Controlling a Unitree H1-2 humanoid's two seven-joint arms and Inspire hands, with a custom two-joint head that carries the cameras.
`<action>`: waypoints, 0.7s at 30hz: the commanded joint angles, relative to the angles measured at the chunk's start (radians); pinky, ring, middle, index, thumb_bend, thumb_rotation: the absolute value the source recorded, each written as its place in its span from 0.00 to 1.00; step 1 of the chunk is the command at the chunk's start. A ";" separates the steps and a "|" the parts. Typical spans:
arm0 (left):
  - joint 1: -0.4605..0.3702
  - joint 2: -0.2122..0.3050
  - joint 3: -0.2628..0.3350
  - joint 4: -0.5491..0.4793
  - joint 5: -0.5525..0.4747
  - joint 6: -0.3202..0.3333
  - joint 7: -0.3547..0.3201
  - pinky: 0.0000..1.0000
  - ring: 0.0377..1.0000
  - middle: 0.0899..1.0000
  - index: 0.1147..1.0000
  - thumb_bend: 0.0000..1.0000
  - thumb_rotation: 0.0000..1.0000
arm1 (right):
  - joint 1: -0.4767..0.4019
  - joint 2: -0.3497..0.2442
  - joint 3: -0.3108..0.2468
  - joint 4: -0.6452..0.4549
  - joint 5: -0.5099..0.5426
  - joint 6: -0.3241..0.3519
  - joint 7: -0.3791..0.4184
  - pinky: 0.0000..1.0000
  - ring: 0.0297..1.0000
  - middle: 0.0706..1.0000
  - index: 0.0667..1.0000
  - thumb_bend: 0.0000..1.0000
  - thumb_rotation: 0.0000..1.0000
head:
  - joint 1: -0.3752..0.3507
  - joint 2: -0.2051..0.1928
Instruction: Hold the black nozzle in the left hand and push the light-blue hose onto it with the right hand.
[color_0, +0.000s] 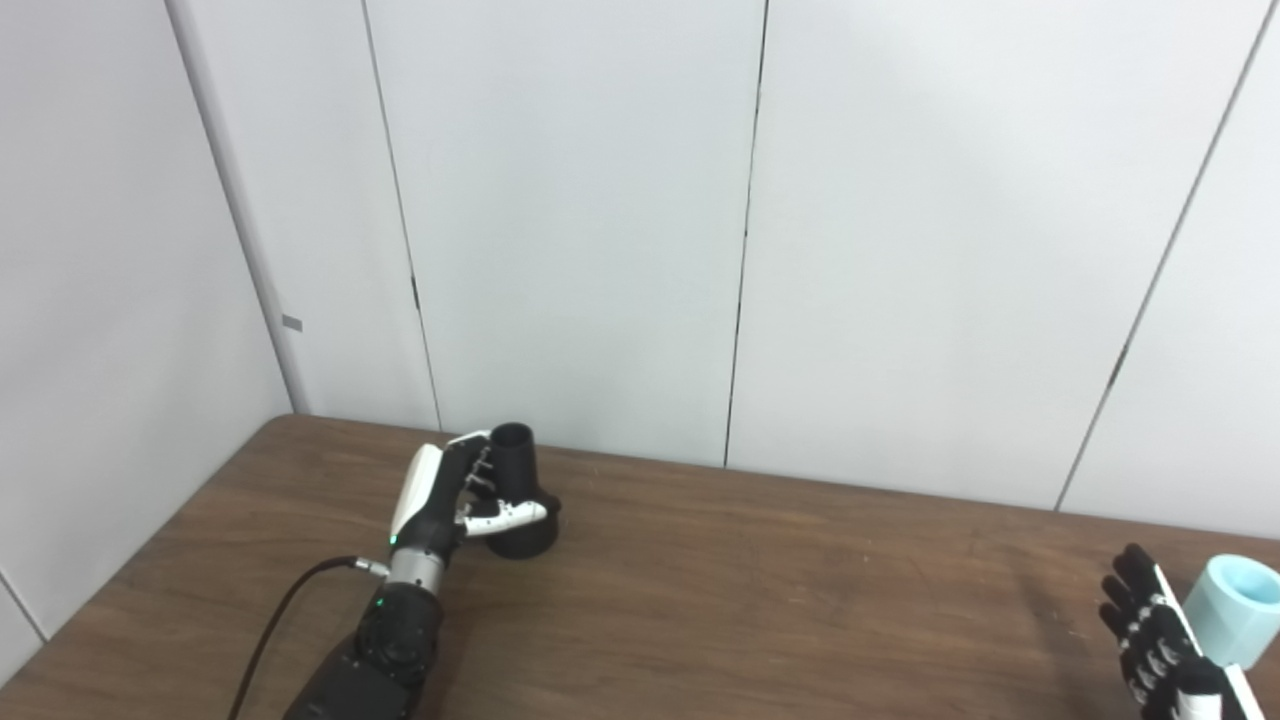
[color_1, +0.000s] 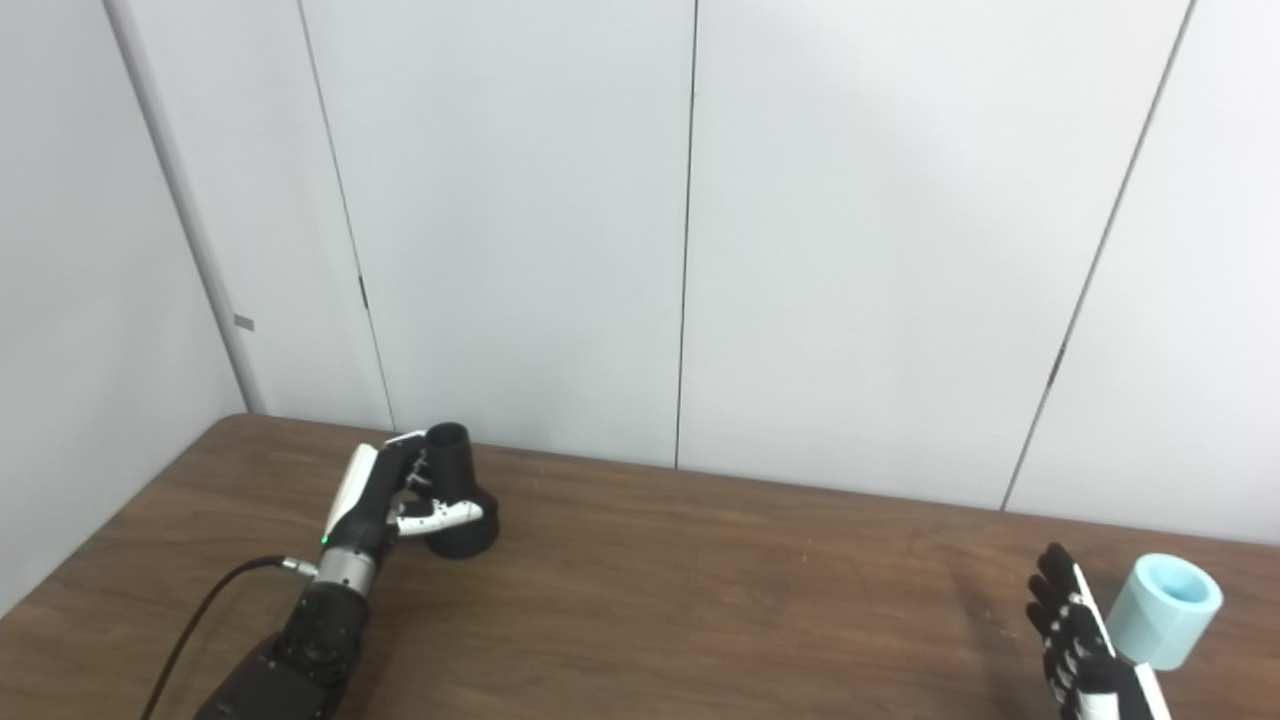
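Left hand (color_0: 455, 500) wrapped around black plastic nozzle (color_0: 518, 492), fingers closed on its narrow neck; nozzle stands upright on brown wooden worktop (color_0: 750, 600), wide base down, open mouth up, far-left side. Light-blue short cylindrical hose piece (color_1: 1165, 610) at far right, upright, open end up. Right hand (color_1: 1080, 640) just beside it on its left, fingers straight and apart, holding nothing; contact unclear. Hose well apart from nozzle, across worktop; right hand nearer hose.
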 joint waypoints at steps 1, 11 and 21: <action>0.045 -0.024 -0.037 0.006 0.051 0.014 -0.023 0.41 0.46 0.47 0.43 0.51 0.07 | 0.131 0.045 0.014 0.077 0.007 0.016 -0.003 0.99 1.00 1.00 1.00 0.76 0.99 | 0.000 0.001; 0.107 -0.105 -0.081 -0.016 0.067 -0.042 -0.036 0.43 0.46 0.47 0.42 0.51 0.07 | 0.144 0.074 0.025 -0.010 -0.008 0.079 -0.034 0.97 1.00 1.00 0.99 0.75 0.98 | -0.066 0.051; 0.178 -0.181 -0.125 -0.107 0.076 -0.006 -0.115 0.41 0.45 0.46 0.42 0.51 0.08 | 0.155 0.128 0.050 -0.103 -0.053 0.137 -0.068 0.98 1.00 1.00 0.99 0.74 0.98 | -0.164 0.105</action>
